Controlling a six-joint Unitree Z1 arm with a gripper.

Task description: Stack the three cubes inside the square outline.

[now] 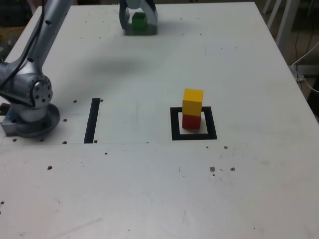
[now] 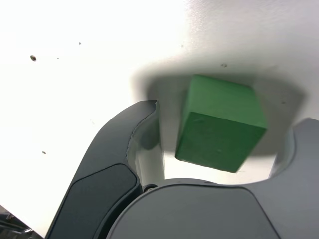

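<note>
1. The gripper (image 1: 139, 22) is at the table's (image 1: 149, 194) far edge, jaws spread around the green cube (image 2: 219, 122), a visible gap on at least one side; it is not yet pinched.
2. Yellow cube (image 1: 193, 101) sits on the red cube (image 1: 191, 121) inside the outline (image 1: 175, 124), so green likely goes on top.

My desk (image 1: 164, 194) is a broad white sheet, scuffed and dotted with small dark holes and specks, with a faint seam running across it. A straight black strip (image 1: 92, 120) is stuck to it toward the exterior view's left. Past the far right edge I see pale furniture legs (image 1: 285, 20), a white cable (image 1: 305, 59) and dim floor.
</note>
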